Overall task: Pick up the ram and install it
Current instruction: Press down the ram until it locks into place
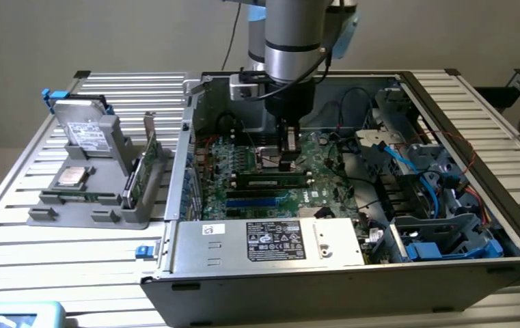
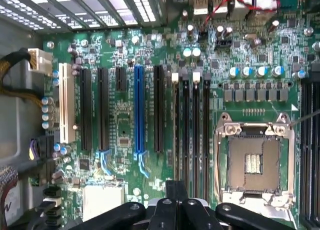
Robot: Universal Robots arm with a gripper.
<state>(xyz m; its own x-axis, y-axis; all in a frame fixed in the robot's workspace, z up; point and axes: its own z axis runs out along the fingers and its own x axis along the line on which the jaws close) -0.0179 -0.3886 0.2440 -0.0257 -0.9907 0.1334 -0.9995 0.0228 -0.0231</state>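
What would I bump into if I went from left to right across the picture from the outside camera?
Grey plastic parts stand holding a silver hard drive → green expansion card with metal bracket standing on it → open grey computer case with the robot's black gripper over the green stick of ram → blue plastic drive cage.

The setting is a robotics lab or assembly test cell. An opened computer case lies on a bench of slotted aluminium profiles, beneath an industrial robot arm. A grey parts fixture occupies the bench's left edge.
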